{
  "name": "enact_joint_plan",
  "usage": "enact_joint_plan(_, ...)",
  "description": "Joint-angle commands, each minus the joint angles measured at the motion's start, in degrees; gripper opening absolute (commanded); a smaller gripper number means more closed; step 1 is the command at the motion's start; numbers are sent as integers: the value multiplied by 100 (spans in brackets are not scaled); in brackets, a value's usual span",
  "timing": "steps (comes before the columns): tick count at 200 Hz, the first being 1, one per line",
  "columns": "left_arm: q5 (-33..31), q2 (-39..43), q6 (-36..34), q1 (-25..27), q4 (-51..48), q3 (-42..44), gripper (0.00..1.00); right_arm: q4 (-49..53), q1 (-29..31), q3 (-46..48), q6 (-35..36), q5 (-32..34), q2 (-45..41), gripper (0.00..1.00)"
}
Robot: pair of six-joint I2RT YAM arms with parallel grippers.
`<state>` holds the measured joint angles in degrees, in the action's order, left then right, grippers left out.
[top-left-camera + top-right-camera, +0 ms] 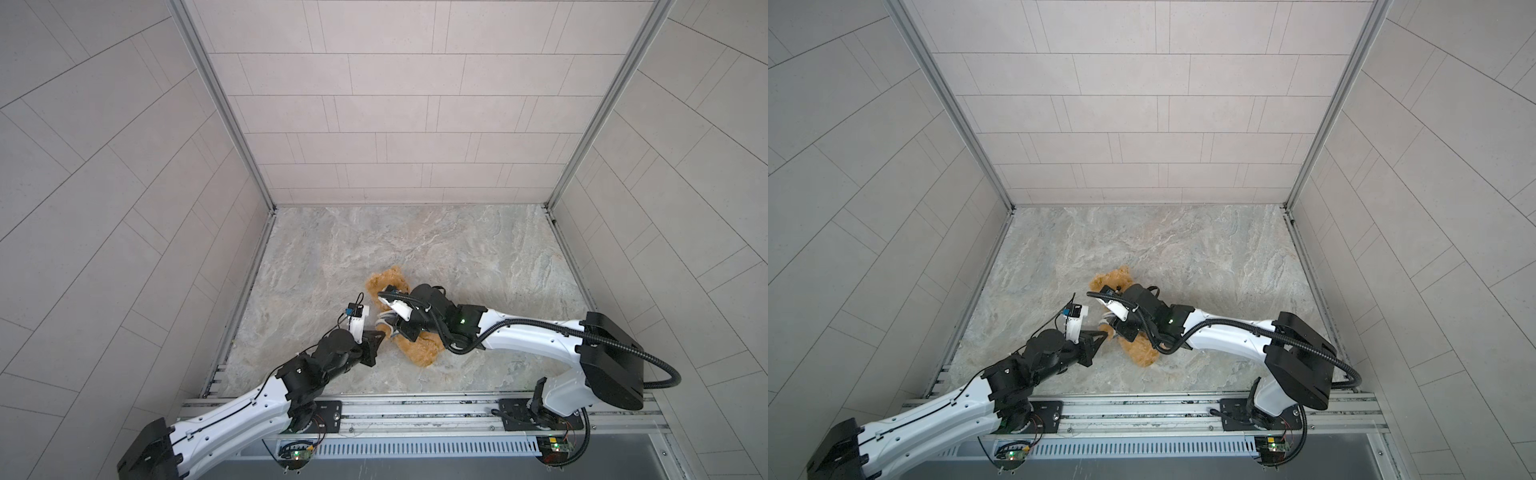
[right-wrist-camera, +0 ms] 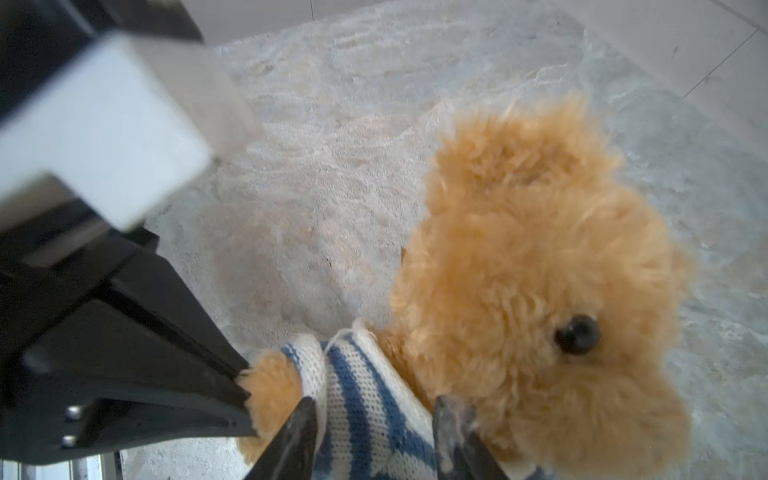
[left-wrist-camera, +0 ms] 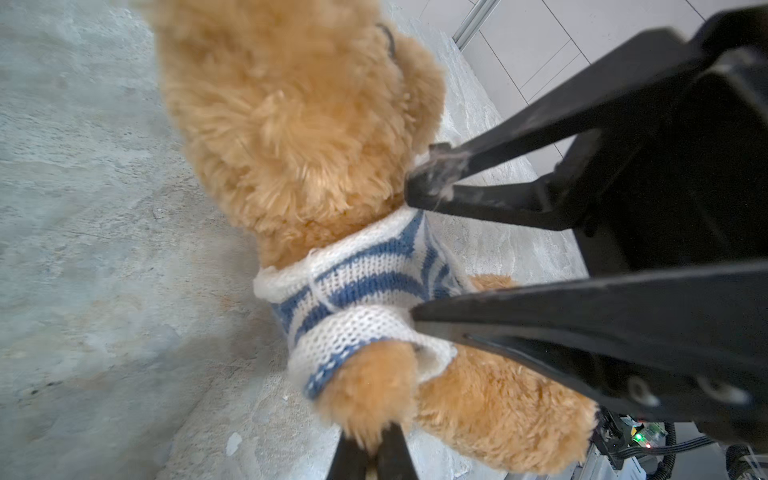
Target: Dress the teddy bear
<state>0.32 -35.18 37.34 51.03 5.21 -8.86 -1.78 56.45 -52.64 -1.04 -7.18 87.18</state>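
The left arm (image 1: pixel 232 415) starts at the near left and stretches in toward the middle. At its end, the left gripper (image 3: pixel 372 455) has its fingers (image 3: pixel 392 457) squeezed together on a paw of the teddy bear (image 3: pixel 291 124). The right arm (image 1: pixel 532 336) starts at the near right, bends at the elbow and lies low, pointing left. The right gripper (image 3: pixel 415 249) tips downward, and its two fingers (image 3: pixel 519 153) stand apart. In both top views the two grippers sit very close, almost tip to tip.
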Motion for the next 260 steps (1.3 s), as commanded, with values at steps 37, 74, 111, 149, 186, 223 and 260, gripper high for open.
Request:
enact_joint_plan(37, -66, -78, -148, -5, 278, 98, 0, 330, -195, -414, 402, -305, 254, 39)
enact_joint_plan(74, -76, -61, -115, 0, 227, 104, 0, 538, -230, -762, 574, -394, 506, 36)
enact_joint_plan(111, -201, 80, -102, -4, 32, 105, 0, 659, -283, -815, 610, -587, 704, 36)
enact_joint_plan(149, -313, 271, -51, -3, -84, 148, 0, 671, -326, -647, 578, -530, 677, 30)
enact_joint_plan(186, -321, 301, -43, -4, -106, 157, 0, 680, -410, -677, 586, -461, 731, 16)
enact_joint_plan(223, -344, 393, -39, -4, -220, 160, 0, 833, -699, -544, 467, -47, 364, 0)
enact_joint_plan(260, -332, 372, -127, -3, -293, 96, 0, 643, -772, -200, 354, 842, -272, 0)
